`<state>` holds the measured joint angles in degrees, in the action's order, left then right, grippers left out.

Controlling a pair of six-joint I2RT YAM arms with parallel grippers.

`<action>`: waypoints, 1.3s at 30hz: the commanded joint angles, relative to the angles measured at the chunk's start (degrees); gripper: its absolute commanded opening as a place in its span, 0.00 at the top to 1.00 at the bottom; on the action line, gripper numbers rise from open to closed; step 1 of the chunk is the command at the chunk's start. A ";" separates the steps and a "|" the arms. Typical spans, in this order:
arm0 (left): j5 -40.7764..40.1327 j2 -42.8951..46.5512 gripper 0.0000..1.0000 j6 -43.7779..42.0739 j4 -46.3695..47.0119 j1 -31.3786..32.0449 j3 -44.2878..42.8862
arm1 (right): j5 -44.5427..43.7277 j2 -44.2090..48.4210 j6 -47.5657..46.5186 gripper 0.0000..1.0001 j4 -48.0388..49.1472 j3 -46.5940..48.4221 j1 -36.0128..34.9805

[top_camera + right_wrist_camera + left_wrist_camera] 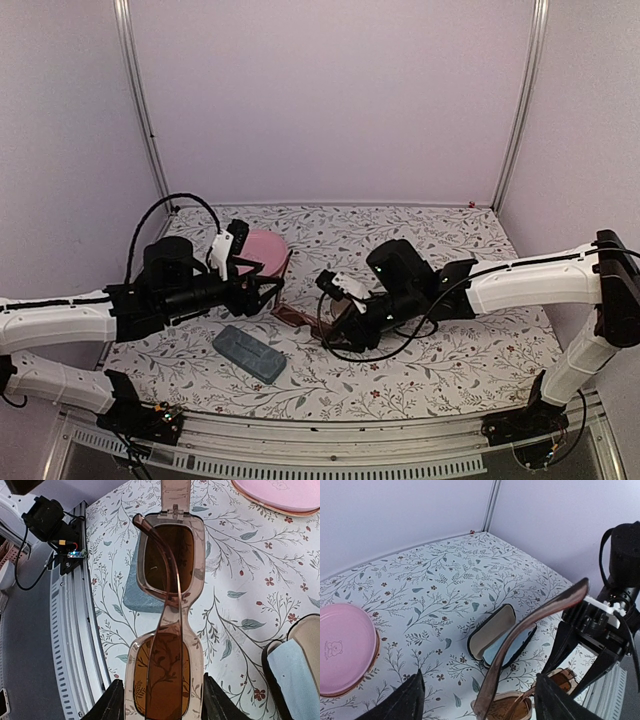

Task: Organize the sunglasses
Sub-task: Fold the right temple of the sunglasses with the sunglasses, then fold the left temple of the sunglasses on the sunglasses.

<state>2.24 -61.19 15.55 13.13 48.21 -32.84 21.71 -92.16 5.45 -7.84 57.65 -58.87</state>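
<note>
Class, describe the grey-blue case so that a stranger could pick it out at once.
Start at the floral tablecloth and go to its near edge, left of centre, close to the left tool. There lies the grey-blue case, lying flat. Unlike the round pink dish behind it, it is a slim rectangle.

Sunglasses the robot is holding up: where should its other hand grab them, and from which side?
Probably the open arm, near its hinge, at the sunglasses' free end. The right gripper pinches the other lens end, and the second arm lies folded across the lenses. The left gripper could come from its own side, fingers on the arm's flat faces.
</note>
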 commanded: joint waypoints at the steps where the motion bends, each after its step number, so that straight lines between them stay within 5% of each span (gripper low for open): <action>1: 5.81 -1.65 0.25 -4.94 -0.55 -1.44 -1.88 | 2.55 2.39 -4.37 0.70 -2.67 -0.50 -0.45; 10: 22.65 -7.12 0.27 -8.96 -2.15 -2.98 -4.57 | 7.38 3.86 -9.86 0.67 -8.15 -0.21 -0.43; 17: 32.49 -8.40 0.45 -9.07 -1.18 -3.94 -4.47 | 7.62 5.55 -12.50 0.65 -11.00 -0.84 -0.40; 39: 39.18 -10.83 0.89 -5.71 1.85 -4.86 -2.93 | 6.21 7.12 -14.27 0.61 -10.42 -1.83 -0.45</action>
<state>39.62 -71.20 9.17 13.32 44.03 -35.94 28.05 -86.94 -8.64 -19.31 56.16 -58.89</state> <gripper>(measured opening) 0.145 0.474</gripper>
